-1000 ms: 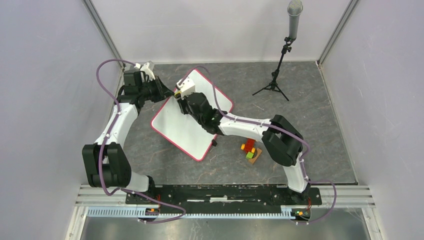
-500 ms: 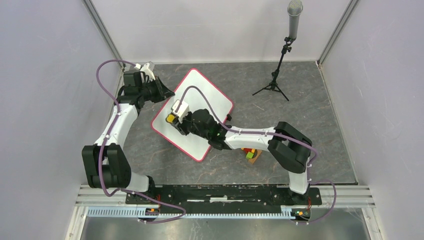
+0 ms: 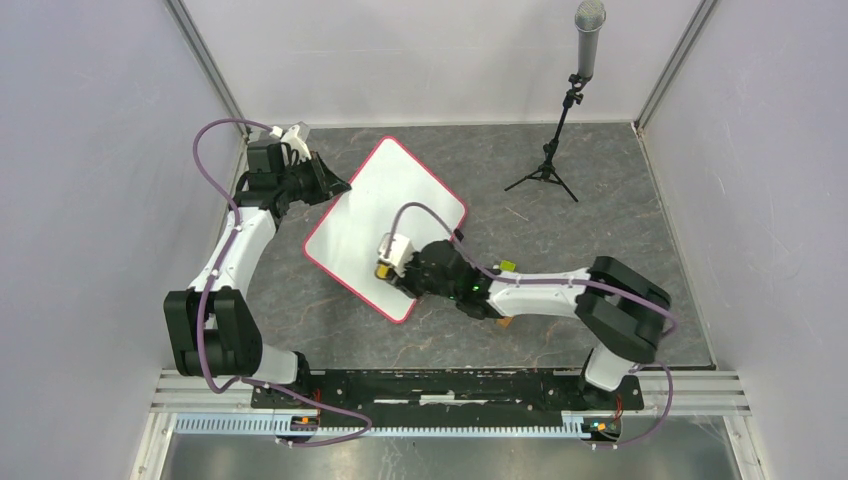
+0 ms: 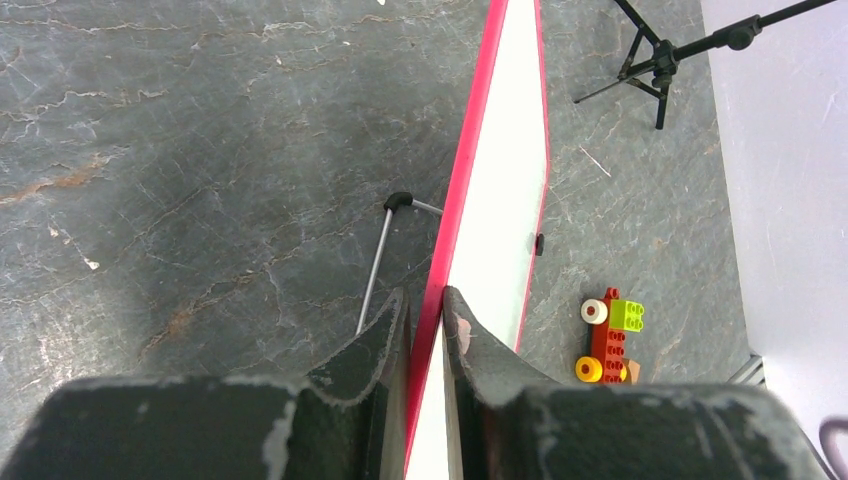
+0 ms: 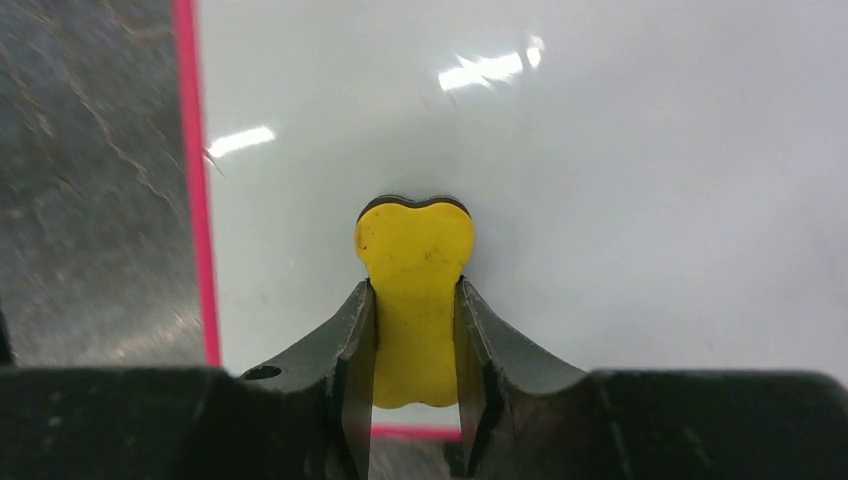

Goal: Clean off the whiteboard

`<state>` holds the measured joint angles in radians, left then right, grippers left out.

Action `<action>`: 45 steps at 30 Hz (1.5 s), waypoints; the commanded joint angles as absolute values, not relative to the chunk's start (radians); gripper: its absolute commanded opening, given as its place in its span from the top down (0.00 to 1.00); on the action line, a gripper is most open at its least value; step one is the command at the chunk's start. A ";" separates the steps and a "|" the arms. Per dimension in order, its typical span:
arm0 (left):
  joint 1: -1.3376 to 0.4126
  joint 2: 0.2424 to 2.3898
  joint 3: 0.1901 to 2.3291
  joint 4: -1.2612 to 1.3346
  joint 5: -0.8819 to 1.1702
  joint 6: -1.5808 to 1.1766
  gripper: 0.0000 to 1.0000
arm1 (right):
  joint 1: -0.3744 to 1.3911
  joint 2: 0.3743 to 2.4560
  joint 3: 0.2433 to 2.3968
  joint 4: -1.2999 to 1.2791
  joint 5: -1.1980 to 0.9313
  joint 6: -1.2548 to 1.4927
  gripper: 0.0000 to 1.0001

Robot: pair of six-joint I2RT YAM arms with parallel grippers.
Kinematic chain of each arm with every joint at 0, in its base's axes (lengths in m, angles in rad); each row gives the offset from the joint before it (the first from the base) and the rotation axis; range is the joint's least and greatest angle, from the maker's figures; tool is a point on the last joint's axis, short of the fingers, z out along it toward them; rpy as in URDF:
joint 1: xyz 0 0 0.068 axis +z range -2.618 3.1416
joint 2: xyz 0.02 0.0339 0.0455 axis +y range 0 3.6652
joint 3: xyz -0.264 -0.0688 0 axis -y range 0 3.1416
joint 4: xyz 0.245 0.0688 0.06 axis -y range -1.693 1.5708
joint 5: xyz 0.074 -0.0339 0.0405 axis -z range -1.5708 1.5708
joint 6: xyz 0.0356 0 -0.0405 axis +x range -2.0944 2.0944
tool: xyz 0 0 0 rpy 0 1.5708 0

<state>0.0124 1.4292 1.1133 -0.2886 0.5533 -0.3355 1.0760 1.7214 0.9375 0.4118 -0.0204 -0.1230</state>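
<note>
My right gripper [image 5: 415, 330] clamped on yellow eraser [image 5: 414, 290], pad on whiteboard [image 3: 385, 210] near its bottom rim. Left gripper [image 4: 425, 320] pinches board's red edge. Risks: eraser running off rim just behind fingers; board twisting in left pinch.

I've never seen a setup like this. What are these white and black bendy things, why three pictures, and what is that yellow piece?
They are two robot arms bolted at a table's near edge. The overhead picture shows both; the other two come from cameras on their wrists. The left gripper pinches the red rim of the whiteboard to steady it. The right gripper holds a yellow eraser over the white surface, near the board's lower edge; no writing shows there. Also on the grey table: a small toy of coloured blocks and a microphone stand.
</note>
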 commanded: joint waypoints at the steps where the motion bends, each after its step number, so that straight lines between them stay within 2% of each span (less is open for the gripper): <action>1: -0.021 1.452 1.062 -0.449 0.572 -0.346 0.78 | 1.006 1.525 0.769 0.430 0.091 -0.041 0.68; 7: -0.023 1.444 1.062 -0.449 0.562 -0.348 0.75 | 0.895 1.233 0.591 0.303 0.350 0.123 0.66; 13: -0.023 1.421 1.062 -0.450 0.566 -0.350 0.67 | 0.734 1.082 0.555 0.059 0.576 0.191 0.62; 15: -0.023 1.410 1.060 -0.449 0.565 -0.350 0.61 | 0.656 1.075 0.563 0.004 0.587 0.203 0.61; 18: -0.023 1.393 1.059 -0.449 0.564 -0.349 0.47 | 0.532 1.110 0.597 -0.153 0.617 0.256 0.61; 22: -0.023 1.365 1.055 -0.449 0.548 -0.348 0.31 | 0.386 1.184 0.608 -0.226 0.537 0.248 0.62; 27: -0.023 1.330 1.052 -0.450 0.528 -0.344 0.22 | 0.339 1.289 0.637 -0.264 0.440 0.200 0.57; 29: -0.023 1.307 1.051 -0.449 0.511 -0.337 0.19 | 0.340 1.292 0.637 -0.268 0.407 0.199 0.52; 33: -0.022 1.244 1.046 -0.439 0.457 -0.325 0.11 | 0.343 1.210 0.637 -0.293 0.404 0.192 0.31; 39: -0.037 1.140 1.130 -0.530 0.389 -0.325 0.07 | 0.394 0.986 0.754 -0.454 0.361 0.170 0.18; 40: -0.037 1.110 1.148 -0.549 0.377 -0.331 0.07 | 0.397 0.931 0.777 -0.471 0.319 0.159 0.14; 41: -0.036 1.071 1.169 -0.562 0.372 -0.338 0.06 | 0.397 0.885 0.800 -0.483 0.279 0.151 0.03; 45: -0.038 0.933 1.240 -0.562 0.437 -0.416 0.03 | 0.397 0.719 0.929 -0.530 0.178 0.125 0.02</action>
